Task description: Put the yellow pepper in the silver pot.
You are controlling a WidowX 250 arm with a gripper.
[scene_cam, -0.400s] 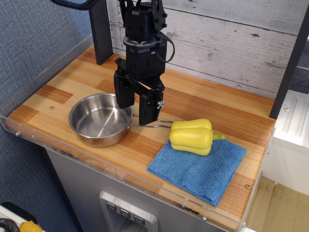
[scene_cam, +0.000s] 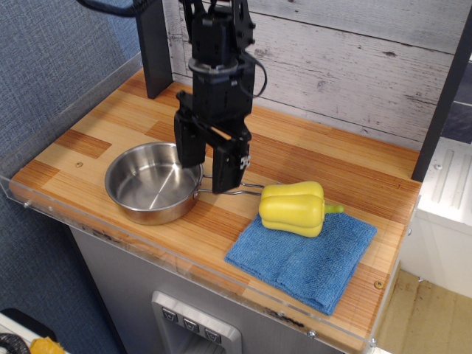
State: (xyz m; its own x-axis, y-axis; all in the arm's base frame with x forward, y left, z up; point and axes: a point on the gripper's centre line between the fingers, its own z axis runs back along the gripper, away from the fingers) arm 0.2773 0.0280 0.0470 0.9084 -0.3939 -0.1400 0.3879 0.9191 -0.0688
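Note:
The yellow pepper [scene_cam: 293, 209] lies on its side on the far corner of a blue cloth [scene_cam: 302, 251], stem pointing right. The silver pot [scene_cam: 153, 182] stands empty on the wooden tabletop at the left, its wire handle [scene_cam: 234, 189] pointing right toward the pepper. My black gripper [scene_cam: 206, 174] hangs open and empty just above the pot's right rim and the handle's root, its fingers [scene_cam: 226, 168] pointing down. It is left of the pepper and apart from it.
A clear plastic lip [scene_cam: 184, 269] runs along the table's front and left edges. A black post [scene_cam: 153, 48] stands at the back left. A whitewashed plank wall [scene_cam: 354, 66] closes the back. A dark upright [scene_cam: 446, 96] stands at the right edge.
The gripper has moved very slightly down; the pepper, cloth and pot have not moved.

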